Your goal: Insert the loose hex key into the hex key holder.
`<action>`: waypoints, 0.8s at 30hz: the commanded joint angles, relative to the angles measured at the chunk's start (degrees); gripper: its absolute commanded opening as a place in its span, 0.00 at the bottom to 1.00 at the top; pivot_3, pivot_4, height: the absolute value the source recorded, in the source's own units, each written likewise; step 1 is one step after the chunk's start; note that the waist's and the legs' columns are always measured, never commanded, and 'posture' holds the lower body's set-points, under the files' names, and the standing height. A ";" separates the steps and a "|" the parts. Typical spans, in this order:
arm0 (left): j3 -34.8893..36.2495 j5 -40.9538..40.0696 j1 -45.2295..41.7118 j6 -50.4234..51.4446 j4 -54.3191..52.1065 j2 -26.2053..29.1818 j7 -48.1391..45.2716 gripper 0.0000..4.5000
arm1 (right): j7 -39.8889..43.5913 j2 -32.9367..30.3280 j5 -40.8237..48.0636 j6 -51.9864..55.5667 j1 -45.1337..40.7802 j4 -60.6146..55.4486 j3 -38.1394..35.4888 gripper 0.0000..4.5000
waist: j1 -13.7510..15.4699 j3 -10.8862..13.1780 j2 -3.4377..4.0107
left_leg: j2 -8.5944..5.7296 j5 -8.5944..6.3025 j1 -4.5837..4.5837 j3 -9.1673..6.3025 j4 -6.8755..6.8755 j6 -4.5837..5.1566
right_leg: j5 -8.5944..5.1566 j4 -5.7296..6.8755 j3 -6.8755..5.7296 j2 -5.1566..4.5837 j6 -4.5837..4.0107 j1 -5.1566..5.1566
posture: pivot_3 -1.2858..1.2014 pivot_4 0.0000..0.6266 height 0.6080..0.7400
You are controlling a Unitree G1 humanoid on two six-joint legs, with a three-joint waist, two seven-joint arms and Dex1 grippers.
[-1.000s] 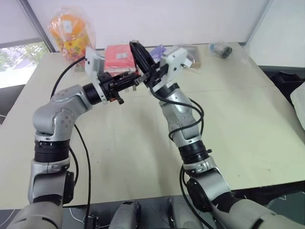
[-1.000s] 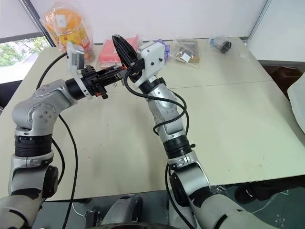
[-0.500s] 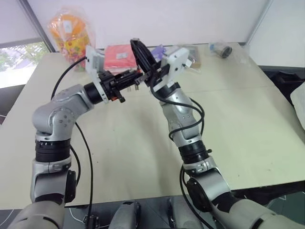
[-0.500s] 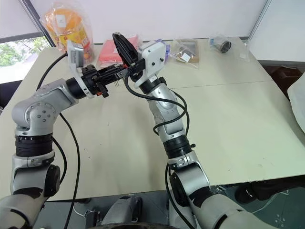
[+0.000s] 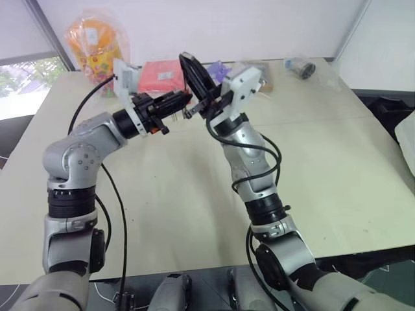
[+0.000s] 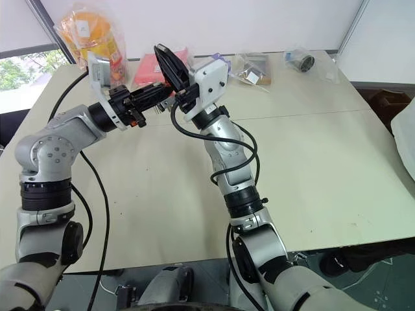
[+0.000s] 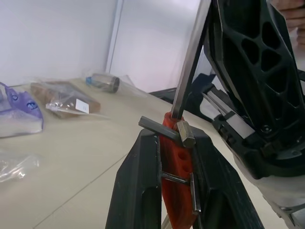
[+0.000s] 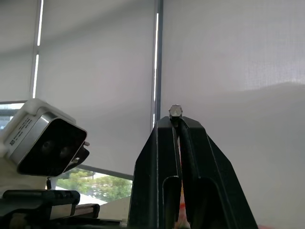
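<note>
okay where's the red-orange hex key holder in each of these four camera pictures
Left eye view: hex key holder, upper middle, at the left gripper's tip, above the table.
Right eye view: upper left of centre, same spot.
Left wrist view: bottom centre, clamped between the black fingers.
Right wrist view: cannot tell.
Shared landmark: the right gripper, holding the loose hex key beside the holder.

Beyond the claws you have a red-pink packet [image 5: 162,74]; farther left an orange snack bag [image 5: 97,45]; well right, a small bagged cylinder [image 5: 300,67].
</note>
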 commanded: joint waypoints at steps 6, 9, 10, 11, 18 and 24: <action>2.49 -0.98 -3.15 -1.55 -1.55 0.16 -0.07 0.04 | 1.23 -1.63 -1.24 3.18 1.10 -1.99 2.02 0.01 | 0.01 0.00 0.00 | 0.00 0.00 0.00 0.01 0.01 0.00 | 0.00 0.00 0.00 0.00 0.00 0.00 | 0.52 0.24 1.00; 2.51 -0.78 -3.13 -1.57 -1.53 0.12 -0.17 0.04 | 1.56 -1.83 -0.68 4.32 1.32 -2.31 1.81 0.07 | 0.01 0.00 0.00 | 0.01 0.00 0.00 0.00 0.00 0.00 | 0.00 0.00 0.00 0.01 0.00 0.00 | 0.52 0.24 1.00; 2.49 -0.74 -3.08 -1.60 -1.58 0.12 -0.19 0.04 | 1.66 -1.91 -0.58 4.63 1.39 -2.50 1.71 0.14 | 0.01 0.00 0.00 | 0.00 0.00 0.00 0.00 0.00 0.00 | 0.00 0.00 0.00 0.00 0.00 0.00 | 0.52 0.24 1.00; 2.43 -0.67 -3.00 -1.64 -1.68 0.10 -0.20 0.04 | 1.85 -2.18 -0.58 5.07 1.60 -2.91 1.71 0.22 | 0.01 0.00 0.00 | 0.00 0.00 0.00 0.00 0.00 0.00 | 0.00 0.00 0.00 0.00 0.00 0.00 | 0.52 0.24 1.00; 2.22 -0.42 -2.54 -1.75 -2.29 -0.15 -0.06 0.04 | 5.10 -6.59 1.49 7.92 6.40 -9.47 0.79 0.50 | 0.13 0.00 0.00 | 0.00 0.00 0.00 -0.01 0.02 0.00 | 0.00 -0.01 -0.01 -0.01 0.00 0.02 | 0.52 0.24 1.00; 1.05 -0.16 -1.04 -1.15 -2.27 -1.32 -0.16 0.04 | 7.78 -15.12 6.54 15.90 13.60 -20.19 -3.23 0.50 | 0.51 0.00 0.00 | -0.01 0.00 0.00 0.01 0.04 0.00 | 0.00 -0.05 0.00 -0.01 0.00 0.06 | 0.52 0.24 1.00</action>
